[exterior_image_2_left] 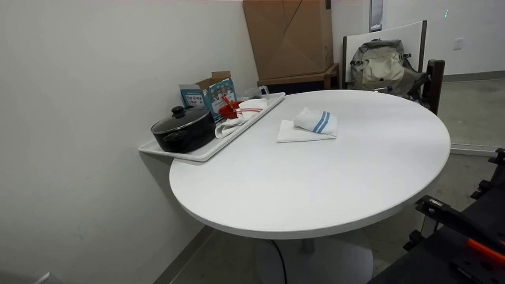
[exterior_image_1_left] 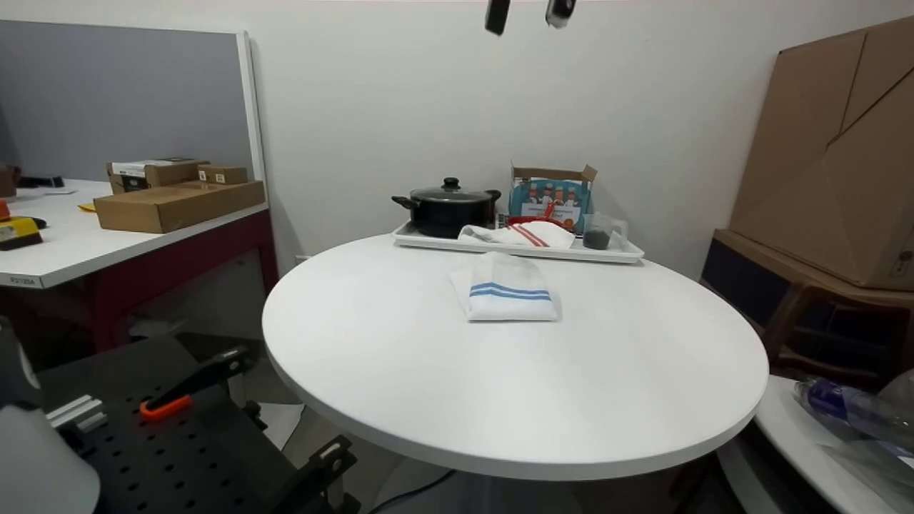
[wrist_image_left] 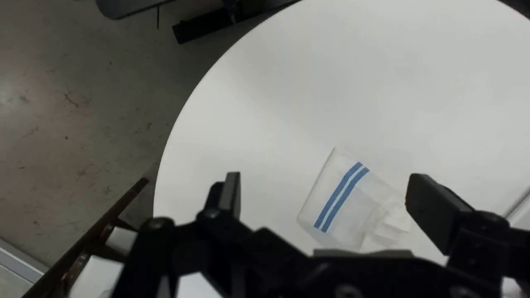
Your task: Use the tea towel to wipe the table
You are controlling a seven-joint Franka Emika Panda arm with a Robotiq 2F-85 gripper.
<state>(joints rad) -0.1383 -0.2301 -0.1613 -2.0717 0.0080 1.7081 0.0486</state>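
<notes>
Blue-striped white cloth towel (exterior_image_1_left: 507, 291) is lying loosely folded; my black pincer (wrist_image_left: 325, 184) is hovering spread. Long white tray (exterior_image_2_left: 202, 153) is holding round black glass-lidded pot (exterior_image_2_left: 185, 132).

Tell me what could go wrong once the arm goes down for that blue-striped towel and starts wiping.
The tea towel is folded over itself, so the open gripper might pinch only its top layer.
A wiping stroke toward the tray could bump it; a corner by the black pot juts past the edge of the table, so it may tip.
The red-striped cloth on the tray might be grabbed by mistake.
</notes>
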